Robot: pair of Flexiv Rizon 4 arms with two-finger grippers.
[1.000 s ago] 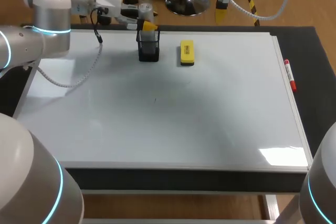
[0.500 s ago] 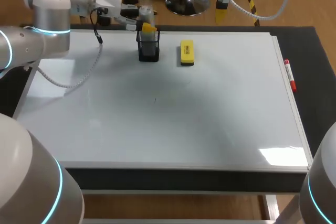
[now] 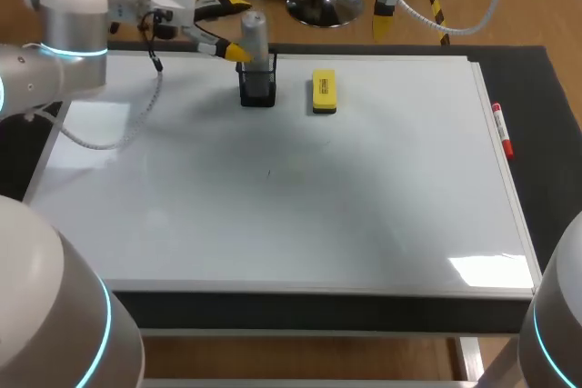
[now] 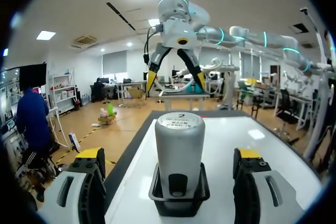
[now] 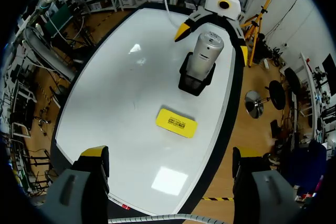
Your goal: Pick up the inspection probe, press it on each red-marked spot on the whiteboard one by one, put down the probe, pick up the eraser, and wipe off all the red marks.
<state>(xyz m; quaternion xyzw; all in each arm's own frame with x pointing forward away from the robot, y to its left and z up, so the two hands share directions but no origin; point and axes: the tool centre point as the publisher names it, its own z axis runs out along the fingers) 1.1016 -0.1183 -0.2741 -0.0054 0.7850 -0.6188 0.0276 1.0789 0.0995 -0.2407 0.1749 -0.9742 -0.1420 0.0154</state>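
The grey cylindrical inspection probe (image 3: 255, 35) stands upright in a black holder (image 3: 257, 88) at the whiteboard's far edge. My left gripper (image 3: 235, 28) is open just left of it, its fingers spread wide and clear of the probe. In the left wrist view the probe (image 4: 179, 148) rises from the holder (image 4: 177, 200) between the open fingers of that gripper (image 4: 170, 162) without touching them. The yellow eraser (image 3: 324, 91) lies flat to the right of the holder. My right gripper (image 5: 169, 156) hangs open high beyond the far edge, to the right of the eraser (image 5: 176, 123) and probe (image 5: 205, 51). I see no red marks on the whiteboard (image 3: 300, 206).
A red marker (image 3: 502, 131) lies along the whiteboard's right frame. A small dark speck (image 3: 268, 172) sits near the middle of the board. A black mat (image 3: 546, 106) borders the board on the right.
My left gripper opened and drew back to the left, leaving the probe standing in the black holder. The right arm has not moved.
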